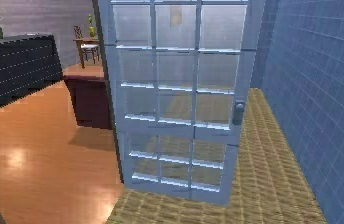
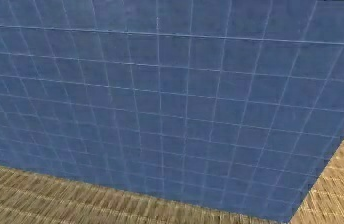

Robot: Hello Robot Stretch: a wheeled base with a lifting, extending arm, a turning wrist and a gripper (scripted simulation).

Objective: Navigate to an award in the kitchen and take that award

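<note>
A glass-paned door (image 1: 180, 100) stood close ahead, its panes blurring what lay behind and its edge cutting off a dark red table (image 1: 84, 95); I could not tell where the award was, nor my tool's state. Open wooden floor (image 1: 35, 160) spread at the forward view's left toward a dark dresser (image 1: 15, 65). At its right only a narrow strip of woven floor (image 1: 270, 185) ran between the door and the blue tiled wall (image 2: 170, 100).

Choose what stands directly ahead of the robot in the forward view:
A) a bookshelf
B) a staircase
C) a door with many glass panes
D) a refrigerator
C: a white-framed door with rows of glass panes and a handle on its right edge stands ahead, next to the blue tiled wall.
</note>
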